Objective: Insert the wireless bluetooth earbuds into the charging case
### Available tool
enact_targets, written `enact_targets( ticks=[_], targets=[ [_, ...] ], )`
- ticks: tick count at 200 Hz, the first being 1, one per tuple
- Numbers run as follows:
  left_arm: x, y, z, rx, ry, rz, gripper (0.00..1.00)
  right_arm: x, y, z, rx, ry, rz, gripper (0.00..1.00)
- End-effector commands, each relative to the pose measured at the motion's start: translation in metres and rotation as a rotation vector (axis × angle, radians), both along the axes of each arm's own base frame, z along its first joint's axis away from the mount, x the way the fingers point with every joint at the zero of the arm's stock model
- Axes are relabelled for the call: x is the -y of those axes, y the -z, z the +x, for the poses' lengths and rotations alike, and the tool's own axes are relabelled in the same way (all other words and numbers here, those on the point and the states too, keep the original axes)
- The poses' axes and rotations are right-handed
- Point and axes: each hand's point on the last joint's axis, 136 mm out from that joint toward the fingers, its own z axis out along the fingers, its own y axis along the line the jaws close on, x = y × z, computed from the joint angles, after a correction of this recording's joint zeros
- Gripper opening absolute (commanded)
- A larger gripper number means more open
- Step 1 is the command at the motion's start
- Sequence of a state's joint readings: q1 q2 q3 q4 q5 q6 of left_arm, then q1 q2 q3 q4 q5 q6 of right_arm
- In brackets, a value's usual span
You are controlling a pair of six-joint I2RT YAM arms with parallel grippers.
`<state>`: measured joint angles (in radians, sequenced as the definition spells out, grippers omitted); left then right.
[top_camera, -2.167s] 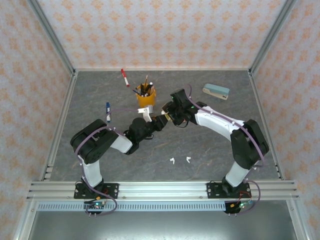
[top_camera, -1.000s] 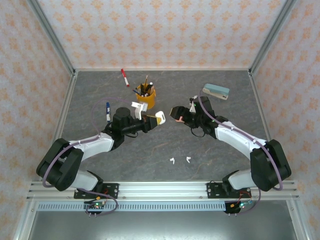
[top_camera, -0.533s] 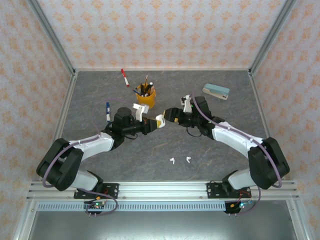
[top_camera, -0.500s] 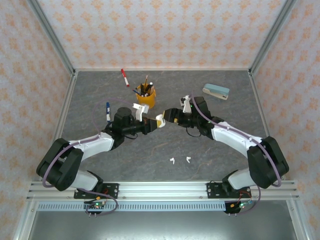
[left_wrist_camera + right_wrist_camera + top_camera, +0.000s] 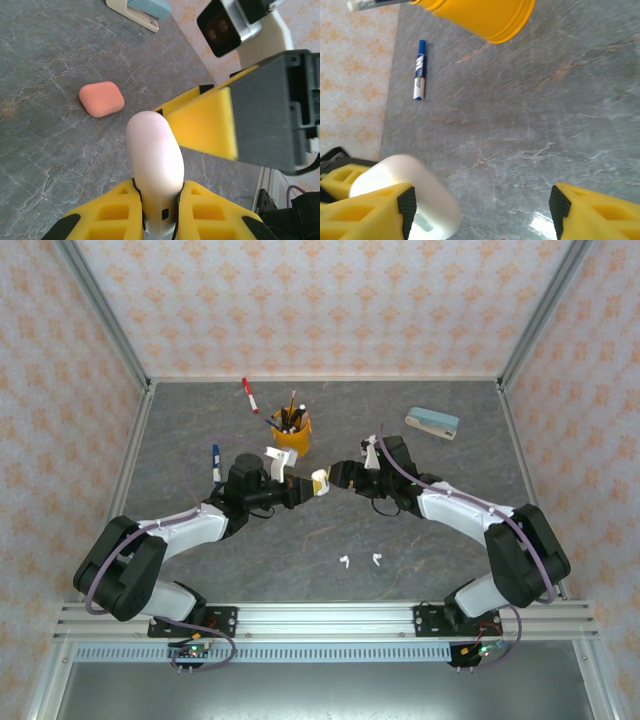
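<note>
the table (image 5: pixel 420 530) was grey, marbled with pale veins; the walls (image 5: pixel 330 310) were peach with a repeating orange floral motif; the cup (image 5: pixel 291 436) was yellow-orange; the red marker (image 5: pixel 249 395) had a white tip; the other marker (image 5: pixel 419 70) was blue and white; the stapler (image 5: pixel 432 424) was teal over cream; the two earbuds (image 5: pixel 343 562) were white; the white case (image 5: pixel 154 165) was plain; the second case (image 5: pixel 101 99) was salmon-pink; the left gripper (image 5: pixel 157 185) had yellow fingers (image 5: pixel 210 210).

Lab-type robot test cell: alu frame rail (image 5: pixel 320 618) across bottom, patterned wall panels (image 5: pixel 320 300) top & sides, 2 arms (image 5: pixel 190 530) bolted at bottom edge.
</note>
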<state>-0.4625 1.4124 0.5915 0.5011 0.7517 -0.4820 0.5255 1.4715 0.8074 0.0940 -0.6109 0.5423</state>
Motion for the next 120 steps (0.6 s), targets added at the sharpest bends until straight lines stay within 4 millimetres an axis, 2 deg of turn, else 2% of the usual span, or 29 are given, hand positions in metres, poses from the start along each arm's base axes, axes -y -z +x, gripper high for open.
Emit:
enact_targets(
  ticks=[1,26,56,85,120],
  targets=[
    [0.003,-0.022,0.005,0.081,0.02,-0.007,0.0,0.025,0.014,0.002,-0.029,0.088,-0.056,0.71],
    [-0.001,-0.016,0.004,0.081,0.016,0.047,0.0,0.044,0.004,0.005,-0.066,0.198,-0.065,0.72],
    [-0.009,-0.004,0.0,0.106,0.029,0.218,0.0,0.059,0.003,0.004,-0.237,0.347,-0.11,0.79],
    [-0.01,0.0,-0.002,0.17,0.019,0.364,0.0,0.037,0.002,0.011,-0.381,0.395,0.038,0.82],
    [0.0,0.003,-0.001,0.249,-0.012,0.483,0.0,0.017,-0.006,0.022,-0.444,0.446,0.212,0.85]
  ],
)
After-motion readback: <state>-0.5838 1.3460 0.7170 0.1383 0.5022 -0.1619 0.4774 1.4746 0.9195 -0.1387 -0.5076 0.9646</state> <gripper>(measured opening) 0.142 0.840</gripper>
